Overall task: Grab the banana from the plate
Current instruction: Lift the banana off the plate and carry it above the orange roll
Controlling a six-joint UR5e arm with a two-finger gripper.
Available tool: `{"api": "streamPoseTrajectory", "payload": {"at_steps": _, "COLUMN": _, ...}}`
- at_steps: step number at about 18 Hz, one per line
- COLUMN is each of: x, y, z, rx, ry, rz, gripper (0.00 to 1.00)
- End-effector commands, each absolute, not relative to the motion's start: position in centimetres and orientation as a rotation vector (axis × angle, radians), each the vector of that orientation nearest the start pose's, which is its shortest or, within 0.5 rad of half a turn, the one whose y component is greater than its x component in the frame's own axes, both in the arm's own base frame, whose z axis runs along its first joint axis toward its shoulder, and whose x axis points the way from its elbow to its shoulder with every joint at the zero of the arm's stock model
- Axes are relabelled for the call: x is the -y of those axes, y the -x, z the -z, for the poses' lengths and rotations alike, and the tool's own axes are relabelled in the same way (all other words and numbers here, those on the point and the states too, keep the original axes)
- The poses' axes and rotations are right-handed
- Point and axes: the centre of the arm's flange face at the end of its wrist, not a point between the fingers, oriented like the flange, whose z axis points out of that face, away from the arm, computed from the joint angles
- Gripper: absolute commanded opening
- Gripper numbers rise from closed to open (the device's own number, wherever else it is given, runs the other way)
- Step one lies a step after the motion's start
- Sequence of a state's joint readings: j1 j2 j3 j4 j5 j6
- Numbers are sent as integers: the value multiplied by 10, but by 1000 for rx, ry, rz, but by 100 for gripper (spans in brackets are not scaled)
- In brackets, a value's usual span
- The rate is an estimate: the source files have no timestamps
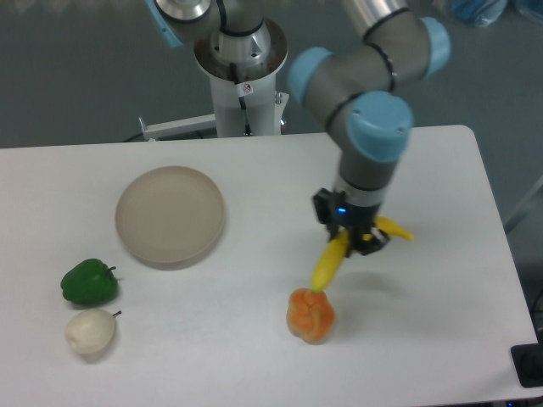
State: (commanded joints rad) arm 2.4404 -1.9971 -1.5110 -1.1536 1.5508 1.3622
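White table (254, 339); grey floor behind; jaws (356, 240) grip banana (333, 261).

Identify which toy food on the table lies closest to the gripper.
The orange lumpy piece, just below the gripper; the green and white ones sit far left.

The lumpy orange bun-like item (310, 315) sits below the lower tip of the smooth yellow curved banana (333, 260), which the black two-finger tool (355, 238) holds in the air. The round beige shallow plate (170, 216), the glossy green pepper (89, 283) and the pale cream fruit (90, 331) lie well apart to the left, with bare white bench (254, 339) between.
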Motion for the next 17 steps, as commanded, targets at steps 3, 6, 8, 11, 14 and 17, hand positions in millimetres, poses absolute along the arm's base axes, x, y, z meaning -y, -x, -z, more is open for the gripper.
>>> {"api": "streamPoseTrajectory", "payload": {"at_steps": 3, "x": -525, "y": 445, "z": -292, "rx": -742, "ry": 3020, "rz": -43, "gripper": 8}}
{"api": "streamPoseTrajectory", "payload": {"at_steps": 6, "x": -530, "y": 475, "z": -280, "rx": -716, "ry": 3023, "rz": -49, "gripper": 9}}
{"api": "streamPoseTrajectory", "payload": {"at_steps": 8, "x": -537, "y": 486, "z": -276, "rx": -714, "ry": 3023, "rz": -57, "gripper": 9}}
{"api": "streamPoseTrajectory", "payload": {"at_steps": 11, "x": -541, "y": 491, "z": -283, "rx": -738, "ry": 3012, "rz": -75, "gripper": 9}}
{"api": "streamPoseTrajectory", "payload": {"at_steps": 14, "x": -542, "y": 491, "z": -283, "rx": -775, "ry": 3003, "rz": -78, "gripper": 8}}
{"api": "streamPoseTrajectory", "payload": {"at_steps": 17, "x": -542, "y": 491, "z": -282, "rx": -782, "ry": 3000, "rz": -82, "gripper": 8}}
